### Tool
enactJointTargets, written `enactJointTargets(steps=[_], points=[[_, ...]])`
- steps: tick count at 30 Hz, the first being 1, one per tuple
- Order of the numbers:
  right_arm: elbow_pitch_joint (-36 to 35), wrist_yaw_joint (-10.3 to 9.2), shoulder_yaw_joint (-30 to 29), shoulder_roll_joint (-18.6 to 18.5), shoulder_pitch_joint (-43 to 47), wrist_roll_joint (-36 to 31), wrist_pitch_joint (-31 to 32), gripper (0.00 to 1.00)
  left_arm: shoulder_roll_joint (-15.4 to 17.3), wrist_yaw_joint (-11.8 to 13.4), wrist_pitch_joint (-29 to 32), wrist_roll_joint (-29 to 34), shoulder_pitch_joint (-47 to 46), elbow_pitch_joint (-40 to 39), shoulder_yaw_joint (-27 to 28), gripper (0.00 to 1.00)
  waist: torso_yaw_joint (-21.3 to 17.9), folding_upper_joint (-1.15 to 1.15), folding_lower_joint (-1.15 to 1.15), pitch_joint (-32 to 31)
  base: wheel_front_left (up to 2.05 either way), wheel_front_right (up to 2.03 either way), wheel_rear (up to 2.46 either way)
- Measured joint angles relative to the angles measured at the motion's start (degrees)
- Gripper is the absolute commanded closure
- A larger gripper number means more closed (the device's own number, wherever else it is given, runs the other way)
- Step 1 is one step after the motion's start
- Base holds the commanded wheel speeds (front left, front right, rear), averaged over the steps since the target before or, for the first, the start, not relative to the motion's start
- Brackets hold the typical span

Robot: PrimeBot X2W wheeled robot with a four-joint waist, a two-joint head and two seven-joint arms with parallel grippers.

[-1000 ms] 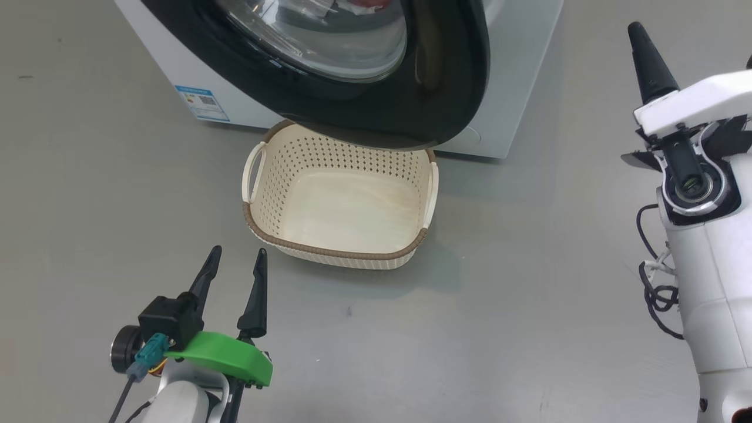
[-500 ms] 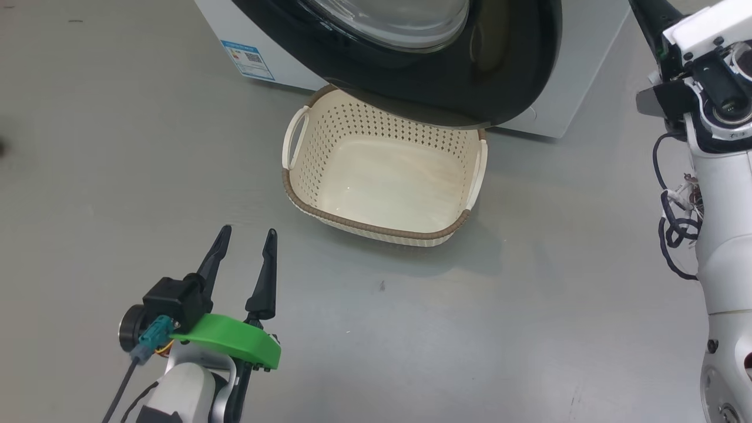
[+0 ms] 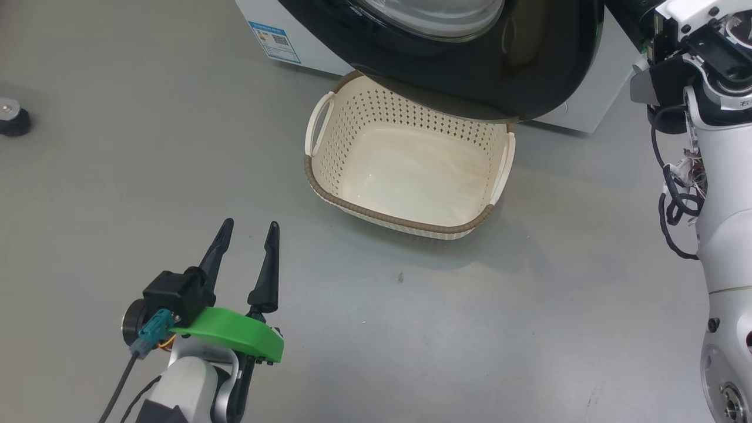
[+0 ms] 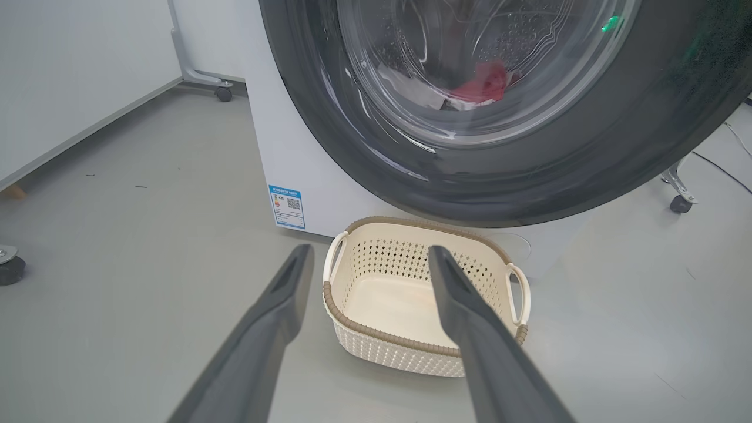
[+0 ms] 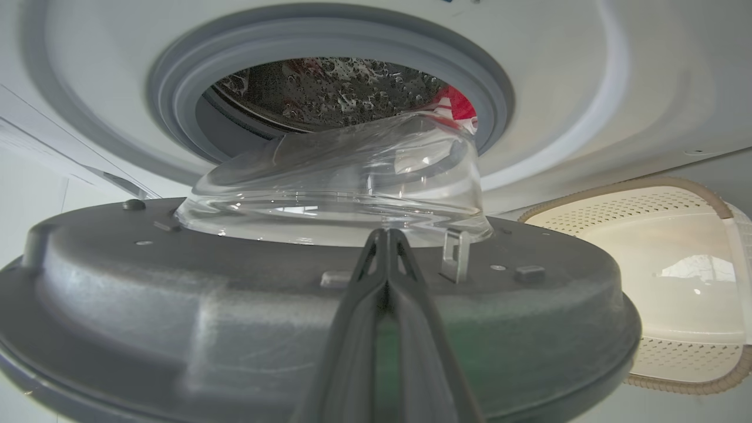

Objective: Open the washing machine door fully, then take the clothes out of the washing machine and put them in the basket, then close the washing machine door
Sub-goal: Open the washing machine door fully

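Since a second ago the head camera has swung, sliding the whole scene rightward. The large round black-rimmed, glass-bowled washing machine door (image 3: 529,76) stands partly open off the big white front-loading washing machine (image 4: 282,147), with the right gripper (image 5: 385,235), fingers pressed shut, pointing at its inner face. Bright red and white clothes (image 4: 484,82) lie in the drum. The small cream perforated plastic basket (image 3: 405,220) below holds nothing, and the left gripper (image 3: 251,223) hangs spread and empty. Unloading and closing remain.
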Motion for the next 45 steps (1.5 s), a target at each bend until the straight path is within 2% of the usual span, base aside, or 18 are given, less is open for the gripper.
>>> enactJointTargets(steps=[7,24,45], points=[[1.8,-0.94,0.0,-0.1,-0.3,1.1,2.7,1.0,0.0,0.1,0.0,-0.4,-0.1,0.1,0.0,0.0,0.3,0.0,0.0,0.1,0.0,0.0,0.0],[4.8,-1.01,0.0,0.6,-0.8,3.6,7.0,1.0,-0.1,0.5,0.0,-0.4,-0.8,0.4,-0.7,0.0,0.1,0.0,0.0,-0.9,0.0,0.0,0.0],[7.9,0.64,3.1,4.2,2.9,7.1,10.8,1.0,-0.1,1.1,0.0,0.6,-0.6,1.2,-0.4,0.0,-0.9,0.0,0.0,-5.5,0.0,0.0,0.0]])
